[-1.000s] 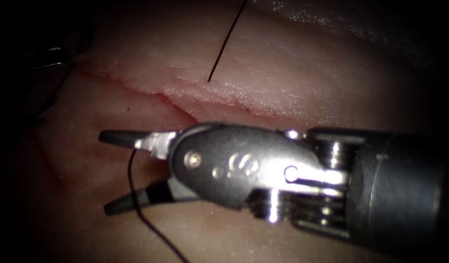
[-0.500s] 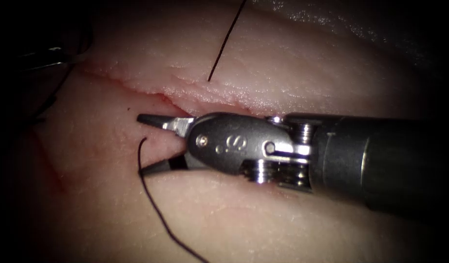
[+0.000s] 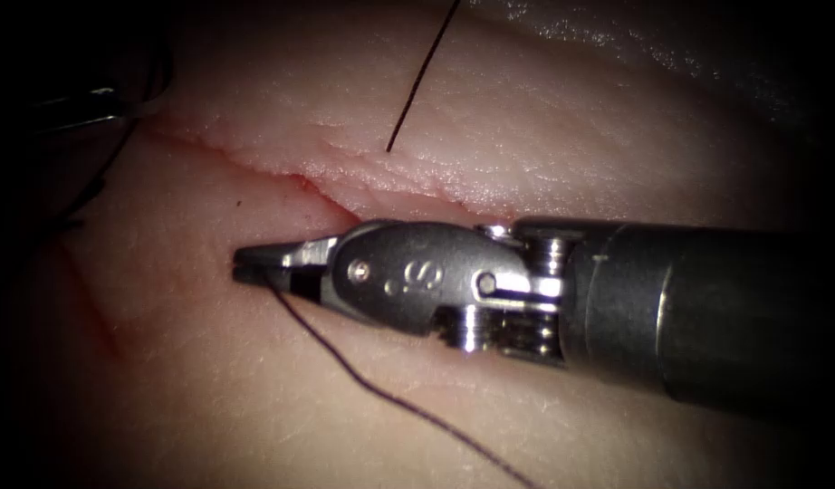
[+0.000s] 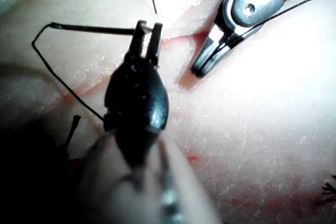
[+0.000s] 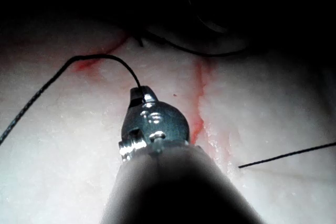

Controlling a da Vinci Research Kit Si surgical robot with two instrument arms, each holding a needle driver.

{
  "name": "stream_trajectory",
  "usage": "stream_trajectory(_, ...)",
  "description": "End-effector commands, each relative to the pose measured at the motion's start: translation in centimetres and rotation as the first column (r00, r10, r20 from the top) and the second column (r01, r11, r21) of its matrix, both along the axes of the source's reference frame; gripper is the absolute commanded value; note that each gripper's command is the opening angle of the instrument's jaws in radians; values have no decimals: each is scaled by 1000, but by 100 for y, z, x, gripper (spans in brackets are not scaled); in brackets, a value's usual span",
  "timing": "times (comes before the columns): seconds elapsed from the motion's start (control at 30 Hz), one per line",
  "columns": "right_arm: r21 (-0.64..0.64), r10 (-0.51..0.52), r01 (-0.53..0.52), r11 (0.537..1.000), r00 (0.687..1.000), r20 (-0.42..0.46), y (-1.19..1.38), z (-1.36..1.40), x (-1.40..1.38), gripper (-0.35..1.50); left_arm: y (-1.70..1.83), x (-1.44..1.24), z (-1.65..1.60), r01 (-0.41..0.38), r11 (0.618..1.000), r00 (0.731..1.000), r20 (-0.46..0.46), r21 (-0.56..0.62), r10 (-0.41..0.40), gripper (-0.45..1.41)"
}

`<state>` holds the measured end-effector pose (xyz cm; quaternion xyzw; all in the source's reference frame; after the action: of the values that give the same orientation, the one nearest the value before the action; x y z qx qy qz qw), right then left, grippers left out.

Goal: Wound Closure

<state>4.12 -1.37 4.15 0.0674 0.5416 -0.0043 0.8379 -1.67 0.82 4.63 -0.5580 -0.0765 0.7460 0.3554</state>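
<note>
My right tool (image 3: 253, 265) comes in from the right and lies across the tissue (image 3: 209, 389) just below the cut (image 3: 282, 172). Its jaws are shut on the dark thread (image 3: 381, 385), which trails from them toward the near edge. The same grip shows in the right wrist view (image 5: 139, 96), with the thread (image 5: 100, 57) arcing away from the tip. My left tool (image 3: 100, 104) sits dim at the far left end of the cut. In the left wrist view its jaws (image 4: 147, 31) stand slightly apart, with a bent strand of thread (image 4: 89, 27) beside them.
A second length of thread (image 3: 419, 81) enters the tissue above the cut and runs up out of the picture. Red fluid (image 3: 322, 195) lines the cut. A faint red streak (image 3: 96, 308) marks the tissue at left. The right tool (image 4: 210, 56) lies close beside the left jaws.
The right tool's jaws stood wide open around the thread and have now closed on it. The thread, curled before, now runs straight from the jaws. The left tool has stayed put.
</note>
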Motion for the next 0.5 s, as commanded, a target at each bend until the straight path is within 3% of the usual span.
stream_trajectory(0.03, 3, -5, 5, 1000, 1000, -2, 0, -5, 6, -35, -3, -5, 6, -1, 1000, 1000, 1, 1, 1, -45)
stream_trajectory(0.5, 44, -132, 133, 990, 991, -25, -28, -45, 7, -35, -3, -5, 6, -1, 1000, 1000, 1, 1, 1, -45)
